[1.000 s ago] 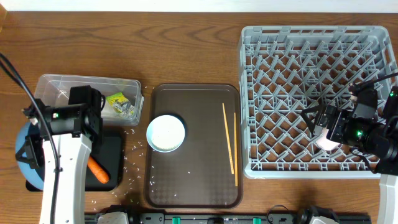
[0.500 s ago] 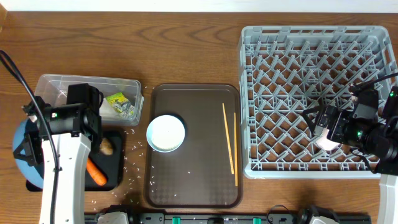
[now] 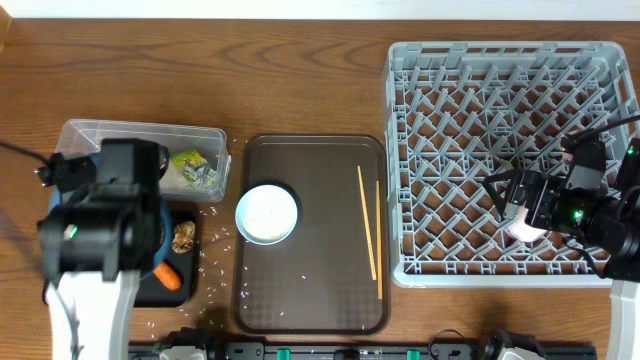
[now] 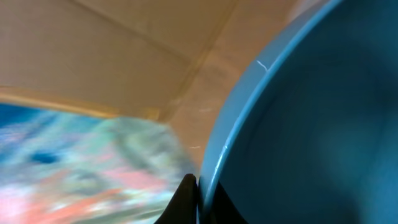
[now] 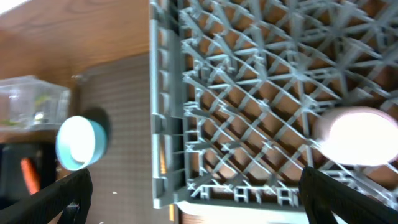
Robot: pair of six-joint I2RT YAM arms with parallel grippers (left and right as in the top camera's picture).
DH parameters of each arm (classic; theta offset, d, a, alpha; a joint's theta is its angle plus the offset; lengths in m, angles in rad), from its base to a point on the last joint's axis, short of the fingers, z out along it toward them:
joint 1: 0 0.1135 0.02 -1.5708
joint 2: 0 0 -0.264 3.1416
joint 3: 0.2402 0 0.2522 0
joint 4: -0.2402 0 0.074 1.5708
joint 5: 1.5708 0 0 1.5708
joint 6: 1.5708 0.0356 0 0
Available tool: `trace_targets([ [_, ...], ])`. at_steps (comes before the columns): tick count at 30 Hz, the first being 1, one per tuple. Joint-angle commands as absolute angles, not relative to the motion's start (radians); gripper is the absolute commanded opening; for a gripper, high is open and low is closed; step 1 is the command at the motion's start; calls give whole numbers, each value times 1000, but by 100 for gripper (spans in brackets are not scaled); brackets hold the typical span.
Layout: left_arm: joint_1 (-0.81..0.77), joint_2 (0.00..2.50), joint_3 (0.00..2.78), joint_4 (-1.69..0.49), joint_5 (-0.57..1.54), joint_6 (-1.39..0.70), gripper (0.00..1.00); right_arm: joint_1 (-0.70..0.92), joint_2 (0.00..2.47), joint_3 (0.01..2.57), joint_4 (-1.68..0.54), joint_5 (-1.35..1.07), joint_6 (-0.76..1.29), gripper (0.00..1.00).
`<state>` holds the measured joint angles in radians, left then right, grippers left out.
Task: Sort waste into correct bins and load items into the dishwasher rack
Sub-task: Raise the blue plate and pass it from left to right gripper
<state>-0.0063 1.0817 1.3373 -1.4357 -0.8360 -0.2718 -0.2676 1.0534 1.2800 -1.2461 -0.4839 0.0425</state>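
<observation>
1. Now, at the lower left of the overhead view, the left gripper (image 4: 199, 202) is pressed together on the rim of the large blue plate (image 4: 311, 124). The left wrist view shows that rim running down into the dark fingertips. Everything else there is blurred.
2. From above, the left arm hides nearly all of the plate. It sits over the black tray (image 3: 188, 262), where the brown food lump (image 3: 183, 238) and the orange carrot (image 3: 167, 275) lie.
3. To the right, the dishwasher rack (image 3: 500, 60) fills that side of the frame, well apart from the plate. The dark brown serving tray (image 3: 310, 300) lies between them.
4. On that serving tray the white bowl (image 3: 267, 213) sits at the left. The chopsticks (image 3: 368, 222) lie at the right, their long axis running top to bottom of the frame.
5. At the lower right of the rack, the right gripper (image 5: 205, 196) is spread wide and grips nothing. The pinkish-white cup (image 5: 357, 134) rests on the rack floor just beside it.
6. We judge that the plate must travel rightward across the frame, over the serving tray, to the rack's left edge. The right arm is nearer the rack, but the left arm has the plate. The plate would likely stand on edge between the pegs.
</observation>
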Motion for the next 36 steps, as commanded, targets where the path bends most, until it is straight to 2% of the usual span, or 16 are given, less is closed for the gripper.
trace_targets([
  [1,-19,1025,1440,-1427,-506,-252,6,-258,1051,1287,-1232,-683,-26,99],
  [3,-19,999,1472,-1392,-326,-252,6,-253,1051,1287,-1216,-778,-53,99],
  [8,-19,945,1478,-1251,144,-251,6,-194,1051,1287,-1142,-951,-29,91],
  [11,-20,949,1478,-1194,285,-251,6,-122,1051,1287,-1116,-955,14,91],
  [17,-20,962,1478,-1183,305,-251,6,54,1052,1287,-997,-903,67,95],
  [24,-32,962,1478,-1151,392,-251,6,249,1060,1287,-813,-790,159,92],
  [29,-102,962,1478,-1124,392,-251,6,384,1094,1287,-722,-569,218,89],
  [36,-228,977,1477,-1115,237,-252,6,546,1189,1287,-608,-493,213,84],
])
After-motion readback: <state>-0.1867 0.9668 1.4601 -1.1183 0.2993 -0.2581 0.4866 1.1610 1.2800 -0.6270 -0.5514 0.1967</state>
